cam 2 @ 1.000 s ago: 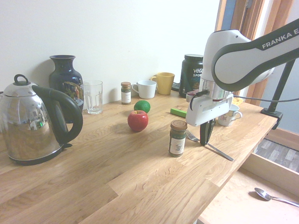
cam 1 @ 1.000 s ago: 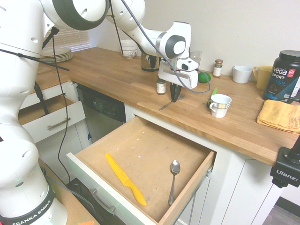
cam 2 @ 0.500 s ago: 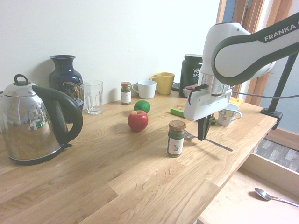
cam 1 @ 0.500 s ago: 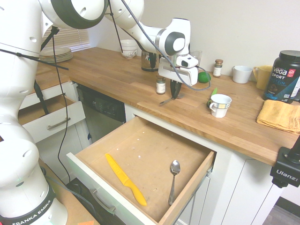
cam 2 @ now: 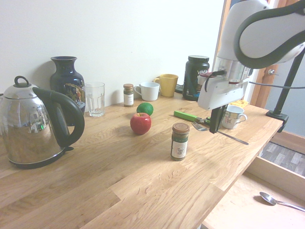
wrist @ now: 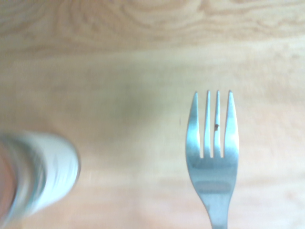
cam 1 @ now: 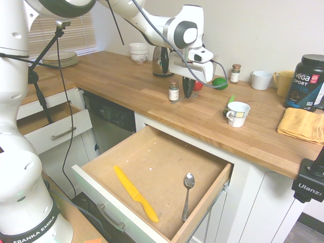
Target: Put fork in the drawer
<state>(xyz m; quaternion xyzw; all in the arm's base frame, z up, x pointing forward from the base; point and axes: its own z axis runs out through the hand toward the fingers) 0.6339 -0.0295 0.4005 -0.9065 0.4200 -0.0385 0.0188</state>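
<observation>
Counting cutlery: one fork (cam 2: 224, 133), one spoon (cam 1: 188, 192), one yellow knife (cam 1: 134, 193).
Counter items: two spice jars, three mugs, one apple (cam 2: 140, 123), one lime, one kettle (cam 2: 35, 125), one vase, one glass.
Drawers: two open; the wide drawer (cam 1: 126, 152) fills the lower centre, the narrow one sits at left.
Open room: bare wood bottom between knife and spoon; counter edge runs just above the drawer's back.
Claw: gripper (cam 2: 217, 128) pointing down, clamped on the fork.
Fork position: held level above the counter, tines left of the fingers, handle sticking out right, beside the nearer jar (cam 2: 179, 141).
</observation>
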